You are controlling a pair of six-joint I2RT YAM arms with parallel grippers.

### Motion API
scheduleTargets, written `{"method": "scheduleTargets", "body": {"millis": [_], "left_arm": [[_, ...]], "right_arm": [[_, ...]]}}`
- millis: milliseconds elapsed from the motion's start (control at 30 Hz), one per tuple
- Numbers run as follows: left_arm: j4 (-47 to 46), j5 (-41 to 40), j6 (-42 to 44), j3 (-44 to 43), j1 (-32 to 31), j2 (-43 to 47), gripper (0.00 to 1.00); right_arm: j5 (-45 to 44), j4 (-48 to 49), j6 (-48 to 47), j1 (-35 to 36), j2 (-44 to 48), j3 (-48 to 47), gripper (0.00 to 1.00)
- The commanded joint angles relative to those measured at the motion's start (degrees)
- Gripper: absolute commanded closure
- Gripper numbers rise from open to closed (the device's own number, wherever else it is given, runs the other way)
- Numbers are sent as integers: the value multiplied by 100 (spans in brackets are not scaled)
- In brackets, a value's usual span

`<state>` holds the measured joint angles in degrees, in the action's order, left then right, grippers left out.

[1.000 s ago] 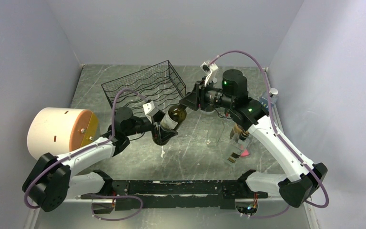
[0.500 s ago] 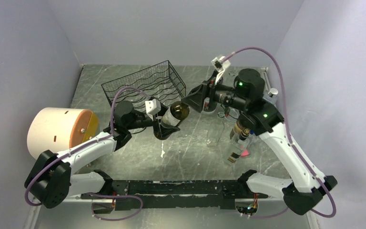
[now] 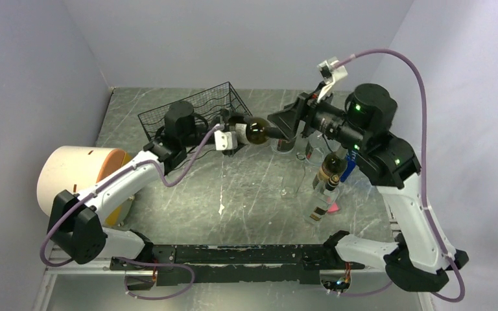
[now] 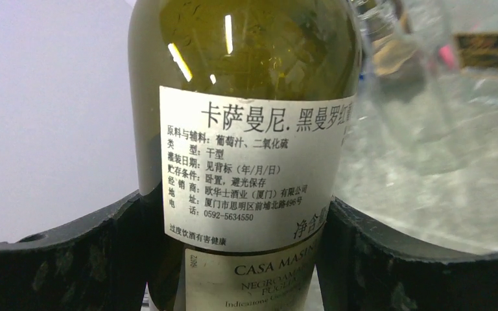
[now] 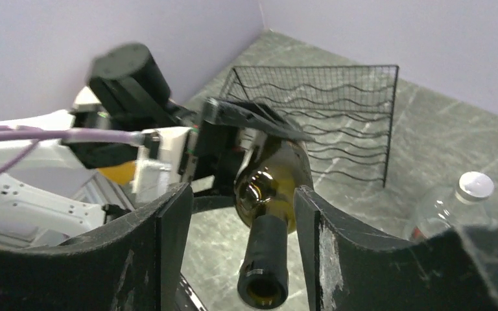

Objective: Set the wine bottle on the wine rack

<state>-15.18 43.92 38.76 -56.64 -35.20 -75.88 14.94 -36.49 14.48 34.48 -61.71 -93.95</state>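
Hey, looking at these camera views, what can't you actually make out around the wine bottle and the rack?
Top view: near rows of the wine rack, hidden behind the left arm.
Left wrist view: base of the wine bottle, cut off by the bottom edge; the clear containers to its right are blurred.
Right wrist view: lower part of the clear bottle, behind a finger of the right gripper.

Even, diffuse overhead light falls on the bench [image 3: 253, 194], with soft shadows. Left wrist view: streaks of glare on the wine bottle [image 4: 246, 58]; the label is sharp, while the right background is blurred, possibly clear glassware. Right wrist view: the right gripper [image 5: 241, 193] is slightly soft near the lens, and the wine rack [image 5: 324, 123] is legible.
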Motion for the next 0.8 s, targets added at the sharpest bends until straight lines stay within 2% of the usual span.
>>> {"method": "scheduleTargets", "body": {"millis": [0, 167, 333, 567, 767], "left_arm": [[997, -91, 2292, -1249, -29, -94, 93], [1991, -252, 3613, -2051, -23, -262, 93], [2640, -270, 4599, -2321, -29, -264, 93], [2375, -616, 5426, -2033, -214, -148, 93], [2381, -780, 5581, -2067, -268, -226, 93]], "right_arm": [[-437, -1475, -400, 15, -469, -615, 34], [-736, -1783, -751, 15, -413, -559, 26], [-438, -1870, -874, 14, -332, -255, 23], [-71, -1709, -868, 21, -550, 57, 25], [201, -1434, -743, 16, -711, 502, 29]]}}
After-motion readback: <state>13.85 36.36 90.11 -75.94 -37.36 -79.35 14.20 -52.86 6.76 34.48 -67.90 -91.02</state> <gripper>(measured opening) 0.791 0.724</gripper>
